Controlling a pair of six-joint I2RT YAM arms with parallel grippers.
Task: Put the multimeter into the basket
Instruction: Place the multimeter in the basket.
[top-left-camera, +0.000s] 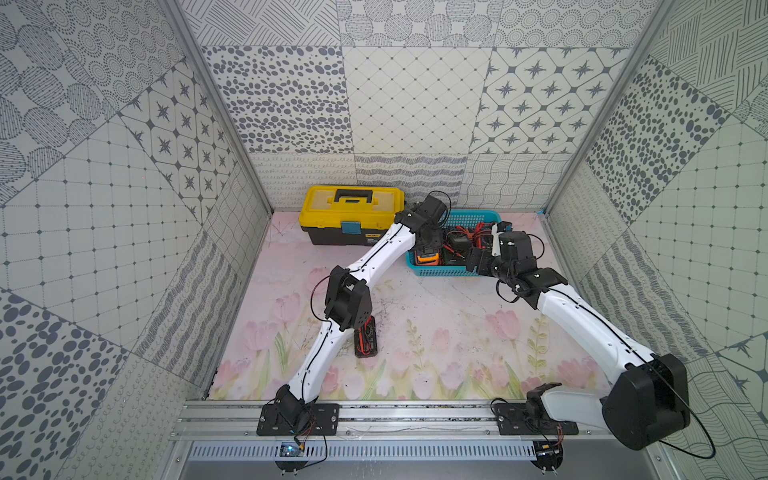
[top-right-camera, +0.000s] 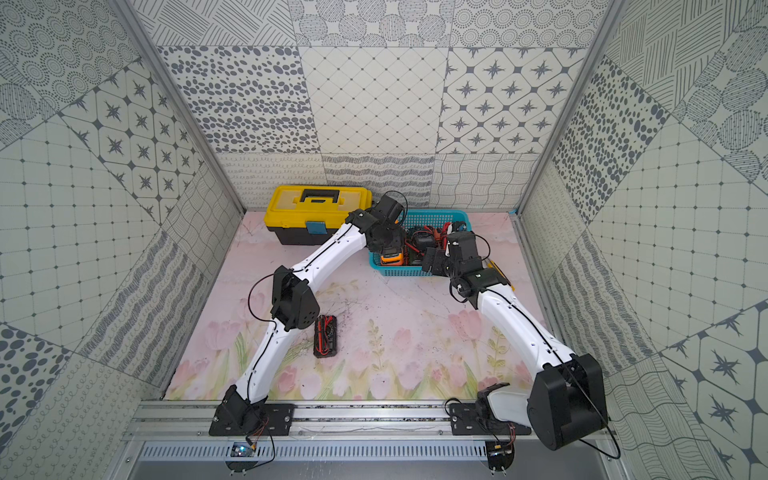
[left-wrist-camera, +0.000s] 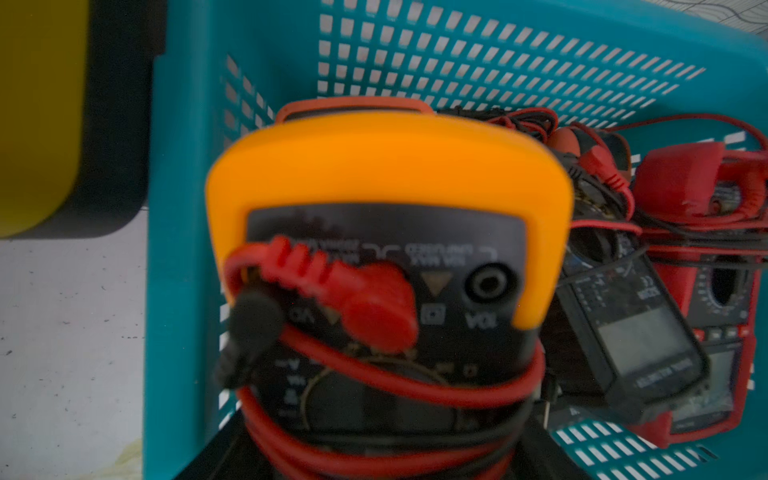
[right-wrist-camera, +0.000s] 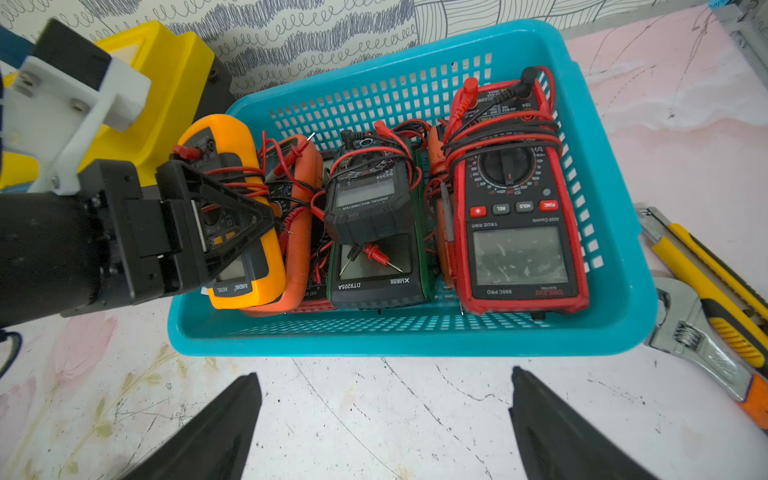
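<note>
- While the left gripper (right-wrist-camera: 253, 216) pinches the multimeter (right-wrist-camera: 226, 129) across its lead-wrapped middle, the multimeter hangs inside the basket (right-wrist-camera: 415, 336), at the end nearest the toolbox (top-left-camera: 353, 208). It is over an orange meter (right-wrist-camera: 299, 232), and I cannot tell whether the two touch.
- If it is let go here, it may land on the orange meter's rounded back and slide or tip against the wall, because that end of the basket is already full.
- The wound leads (left-wrist-camera: 415, 390) run right under the fingers (right-wrist-camera: 224, 208). A loop could catch on one as the jaws part and drag the multimeter back up and out.
- Coming down too close to the rim could press on the wall and shove the light basket toward the toolbox.
- The right gripper (right-wrist-camera: 384, 374), spread wide and empty, hangs just before the basket's near wall. A forward nudge from it could knock the basket askew.
- A spare meter (top-left-camera: 365, 338) lies on the table (top-left-camera: 436, 332) just beside the left arm (top-left-camera: 345, 299) at its elbow. A low pull-back could sweep the meter aside.
</note>
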